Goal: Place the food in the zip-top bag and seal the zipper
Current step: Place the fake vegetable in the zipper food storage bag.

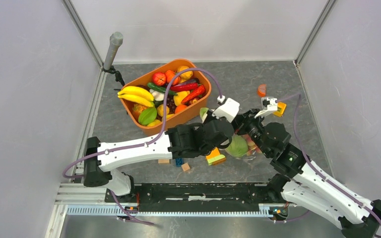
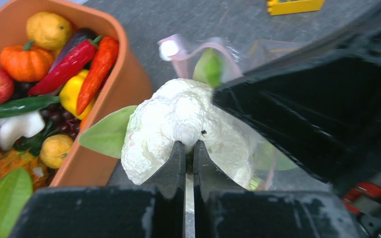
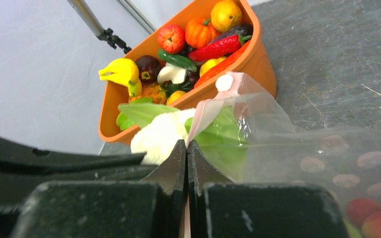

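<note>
Lumpy white cauliflower [image 2: 173,116] in clamped left gripper [image 2: 189,146] beside clear zip-top bag [image 3: 297,148]; right gripper [image 3: 186,146] tight on upright pink zipper [image 3: 206,111].

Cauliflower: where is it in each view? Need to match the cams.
Top external: cauliflower mostly hidden under the left arm; only a green leaf shows, by the tub's lower right corner.
Left wrist: centre, right of the tub.
Right wrist: left of centre, behind the zipper.
Shared landmark: the orange tub.
</note>
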Motion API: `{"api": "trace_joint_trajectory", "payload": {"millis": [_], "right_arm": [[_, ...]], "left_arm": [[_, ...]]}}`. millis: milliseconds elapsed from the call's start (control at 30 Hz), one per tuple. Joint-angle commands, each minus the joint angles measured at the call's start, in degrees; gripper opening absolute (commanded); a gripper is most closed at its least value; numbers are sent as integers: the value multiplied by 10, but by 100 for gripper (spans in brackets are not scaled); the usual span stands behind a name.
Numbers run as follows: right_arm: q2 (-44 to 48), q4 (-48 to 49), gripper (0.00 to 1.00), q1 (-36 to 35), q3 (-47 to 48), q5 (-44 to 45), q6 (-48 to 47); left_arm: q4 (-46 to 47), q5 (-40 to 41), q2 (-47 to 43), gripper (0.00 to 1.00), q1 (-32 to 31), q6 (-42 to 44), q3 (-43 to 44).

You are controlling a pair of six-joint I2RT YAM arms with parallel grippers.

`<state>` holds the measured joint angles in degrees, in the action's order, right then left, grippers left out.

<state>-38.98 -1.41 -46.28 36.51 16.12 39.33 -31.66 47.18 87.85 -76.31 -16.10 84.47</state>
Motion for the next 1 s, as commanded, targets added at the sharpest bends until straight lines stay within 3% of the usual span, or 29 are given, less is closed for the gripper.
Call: {"api": "trace_joint_trajectory", "payload": {"millis": [0, 200, 267, 367, 467, 533, 667, 967], "right_arm": [[23, 45, 0, -2, -23, 25, 41], [52, 31, 0, -2, -22, 52, 36], [59, 31, 0, -2, -18, 49, 31], [58, 31, 0, -2, -8, 27, 21], [60, 18, 0, -3, -3, 27, 21], [67, 15, 0, -2, -8, 36, 21], [83, -5, 0, -2, -14, 56, 21], [85, -38, 0, -2, -5, 76, 7]], "left_arm": [[11, -70, 17, 2, -17, -6, 43], [6, -22, 14, 7, -14, -10, 17], [10, -39, 19, 21, -12, -6, 23], [28, -79, 21, 26, -12, 8, 24], [74, -133, 3, 55, -11, 20, 2], [107, -166, -19, 59, -12, 23, -20], [153, -206, -73, 83, -11, 26, -67], [209, -180, -220, 100, -8, 30, -179]]}}
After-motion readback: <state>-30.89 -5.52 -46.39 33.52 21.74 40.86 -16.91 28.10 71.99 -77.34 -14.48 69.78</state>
